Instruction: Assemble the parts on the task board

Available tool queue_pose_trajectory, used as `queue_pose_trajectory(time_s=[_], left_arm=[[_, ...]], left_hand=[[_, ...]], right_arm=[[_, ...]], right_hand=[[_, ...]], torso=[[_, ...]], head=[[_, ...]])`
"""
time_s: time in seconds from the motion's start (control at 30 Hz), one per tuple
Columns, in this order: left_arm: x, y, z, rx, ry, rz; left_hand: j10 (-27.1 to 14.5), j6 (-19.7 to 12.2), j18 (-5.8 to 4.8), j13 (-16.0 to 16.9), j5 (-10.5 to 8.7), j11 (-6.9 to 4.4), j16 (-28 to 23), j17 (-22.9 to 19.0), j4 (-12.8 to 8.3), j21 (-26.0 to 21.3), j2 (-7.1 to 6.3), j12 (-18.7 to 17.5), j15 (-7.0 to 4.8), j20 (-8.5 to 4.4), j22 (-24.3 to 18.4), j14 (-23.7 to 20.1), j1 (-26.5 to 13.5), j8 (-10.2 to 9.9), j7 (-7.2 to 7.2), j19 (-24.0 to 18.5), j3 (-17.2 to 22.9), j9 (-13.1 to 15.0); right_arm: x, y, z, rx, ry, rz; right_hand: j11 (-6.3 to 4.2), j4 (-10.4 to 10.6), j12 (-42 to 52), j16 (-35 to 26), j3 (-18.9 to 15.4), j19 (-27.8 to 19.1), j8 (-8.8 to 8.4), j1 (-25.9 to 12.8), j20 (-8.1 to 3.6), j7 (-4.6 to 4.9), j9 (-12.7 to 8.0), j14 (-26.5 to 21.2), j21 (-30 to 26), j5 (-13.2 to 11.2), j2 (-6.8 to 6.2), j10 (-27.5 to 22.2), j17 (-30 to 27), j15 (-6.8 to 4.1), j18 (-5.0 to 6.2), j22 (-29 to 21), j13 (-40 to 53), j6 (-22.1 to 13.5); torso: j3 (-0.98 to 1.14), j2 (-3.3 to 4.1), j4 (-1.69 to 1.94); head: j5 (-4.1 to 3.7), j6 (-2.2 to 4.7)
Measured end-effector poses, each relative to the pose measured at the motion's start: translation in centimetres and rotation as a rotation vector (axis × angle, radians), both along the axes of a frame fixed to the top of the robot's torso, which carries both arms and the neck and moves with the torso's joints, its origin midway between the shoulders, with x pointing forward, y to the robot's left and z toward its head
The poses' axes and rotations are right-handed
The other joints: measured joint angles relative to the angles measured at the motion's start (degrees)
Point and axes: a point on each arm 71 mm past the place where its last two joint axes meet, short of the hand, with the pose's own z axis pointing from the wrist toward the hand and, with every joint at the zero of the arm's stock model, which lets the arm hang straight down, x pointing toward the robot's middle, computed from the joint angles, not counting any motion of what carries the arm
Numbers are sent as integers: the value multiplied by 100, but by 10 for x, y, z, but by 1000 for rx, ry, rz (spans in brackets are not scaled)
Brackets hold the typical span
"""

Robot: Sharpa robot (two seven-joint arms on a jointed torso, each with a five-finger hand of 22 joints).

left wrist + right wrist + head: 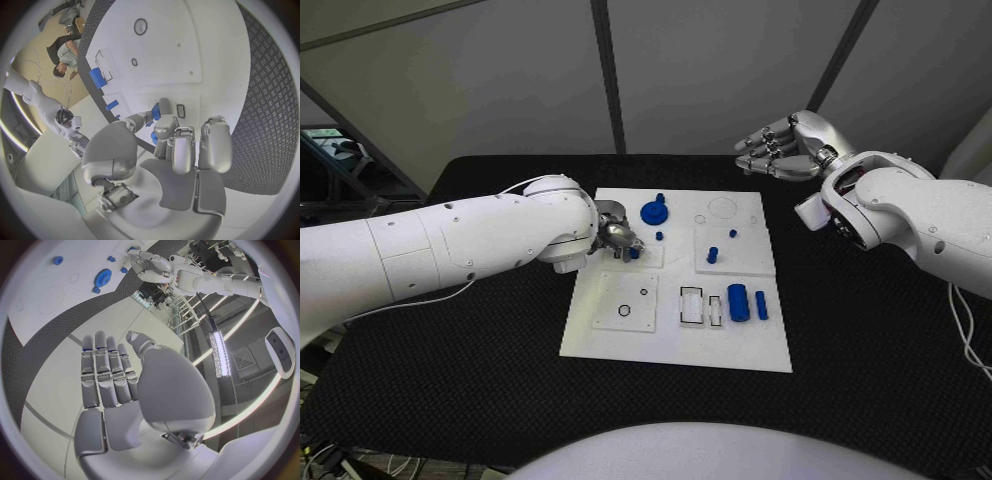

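The white task board (672, 335) lies mid-table. My left hand (613, 239) is low over the board's far left part, its fingers curled in and pinching a small blue part (154, 114) at their tips. A blue gear-like disc (655, 212) sits just beyond that hand, also seen as the disc (103, 277). Small blue pegs (713, 255) stand near the board's middle. Two blue cylinders (737, 302) lie side by side near the front right. My right hand (783, 145) hangs raised beyond the board's far right corner, fingers extended and holding nothing.
Rectangular and round recesses (692, 304) mark the board's front half, and a round outline (723, 207) lies at its far right. Black tabletop (459, 360) surrounds the board on every side. Grey wall panels stand behind the table.
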Motion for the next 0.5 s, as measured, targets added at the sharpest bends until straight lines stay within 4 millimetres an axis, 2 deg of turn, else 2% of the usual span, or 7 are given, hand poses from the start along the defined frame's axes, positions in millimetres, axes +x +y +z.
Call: queue_pose_trajectory(time_s=[0.5], left_arm=[[1,0,0,-1,-4,4]], left_hand=[[0,82,0,14,-1,0,0,0,297,0,-24,0,-1,0,0,1,-23,-70,1,42,-873,-83]], right_arm=[[0,0,0,-1,1,-1]], right_hand=[[0,0,0,0,0,0,0,-42,0,0,0,0,-21,0,-19,0,-5,0,0,-7,1,0]], torso=[[-3,1,0]], head=[[-11,-7]])
